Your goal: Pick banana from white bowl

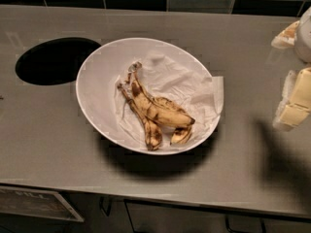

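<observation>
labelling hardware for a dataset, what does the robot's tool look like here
The tool is at the right edge of view: two blocky, pale cream fingers with whitish edging, on a rounded white housing. No cables or markings show, and the rest of the arm is out of view.

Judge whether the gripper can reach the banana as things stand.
Probably yes: the gripper, jaws apart at the right edge, has nothing between it and the white bowl, where the banana lies uncovered.
</observation>
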You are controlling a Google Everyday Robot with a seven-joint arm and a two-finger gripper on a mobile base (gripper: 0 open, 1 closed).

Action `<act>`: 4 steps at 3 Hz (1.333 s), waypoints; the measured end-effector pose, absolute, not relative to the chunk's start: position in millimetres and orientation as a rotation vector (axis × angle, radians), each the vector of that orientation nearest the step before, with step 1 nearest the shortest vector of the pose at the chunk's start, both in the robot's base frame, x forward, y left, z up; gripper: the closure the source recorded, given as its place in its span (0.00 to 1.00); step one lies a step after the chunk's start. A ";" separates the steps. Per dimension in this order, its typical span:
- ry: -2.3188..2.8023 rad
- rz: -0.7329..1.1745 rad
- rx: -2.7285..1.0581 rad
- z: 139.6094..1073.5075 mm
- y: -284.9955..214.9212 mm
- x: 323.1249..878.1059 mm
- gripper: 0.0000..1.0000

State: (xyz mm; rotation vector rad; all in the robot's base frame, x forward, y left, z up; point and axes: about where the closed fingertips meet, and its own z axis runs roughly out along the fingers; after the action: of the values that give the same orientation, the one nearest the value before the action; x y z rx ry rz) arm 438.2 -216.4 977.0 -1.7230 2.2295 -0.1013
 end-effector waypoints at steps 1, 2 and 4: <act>2.223 -0.109 -1.725 978.8 -214.8 437.6 0.00; 2.170 -0.097 -1.783 981.8 -190.0 434.3 0.00; 2.137 -0.095 -1.798 983.3 -178.8 436.7 0.00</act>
State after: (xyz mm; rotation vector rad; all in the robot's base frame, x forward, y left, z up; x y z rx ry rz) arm 436.7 -178.8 983.3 -1.7977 2.1374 -0.0951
